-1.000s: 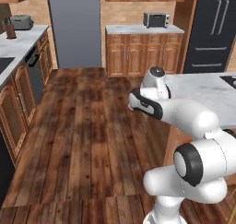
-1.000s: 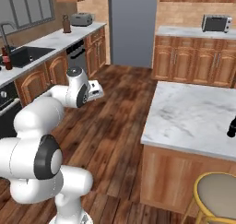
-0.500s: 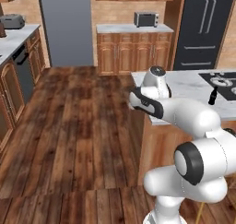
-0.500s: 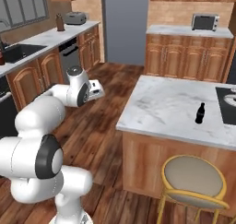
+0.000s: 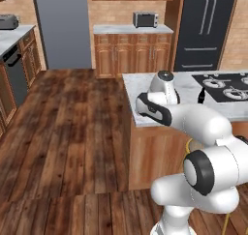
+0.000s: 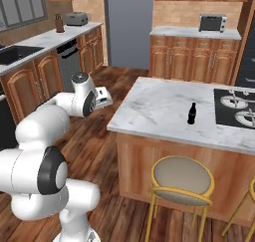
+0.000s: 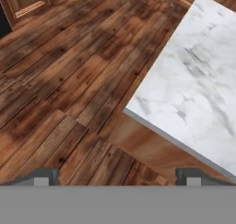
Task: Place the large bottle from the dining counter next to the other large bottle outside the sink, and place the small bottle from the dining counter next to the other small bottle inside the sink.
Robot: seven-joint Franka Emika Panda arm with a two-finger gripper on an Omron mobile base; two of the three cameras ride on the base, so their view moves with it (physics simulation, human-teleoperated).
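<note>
The dining counter (image 6: 159, 106) has a white-grey marble top and a black stove plate (image 6: 238, 104) at its right end. One dark narrow-necked bottle (image 6: 191, 113) stands upright on it just left of the stove, also seen as the bottle (image 5: 201, 96); it is too small to tell whether it is the large or the small one. My gripper (image 6: 103, 97) hangs open and empty over the wood floor, left of the counter's near corner (image 7: 138, 109). Its fingertips (image 7: 46, 175) stand wide apart. The black sink (image 6: 15, 54) lies far left; the other bottles are out of view.
A round-seat stool (image 6: 182, 179) stands at the counter's front. Wooden cabinets with a dishwasher (image 6: 67, 61) run along the left wall, with a toaster (image 6: 75, 19) on top. At the back are a plain grey door, a microwave (image 6: 211, 22) and a black fridge (image 5: 203, 28).
The whole scene has shifted: the base has swung and moved to the right, and the dining counter now shows more fully. The arm keeps its pose and the gripper stays open.
</note>
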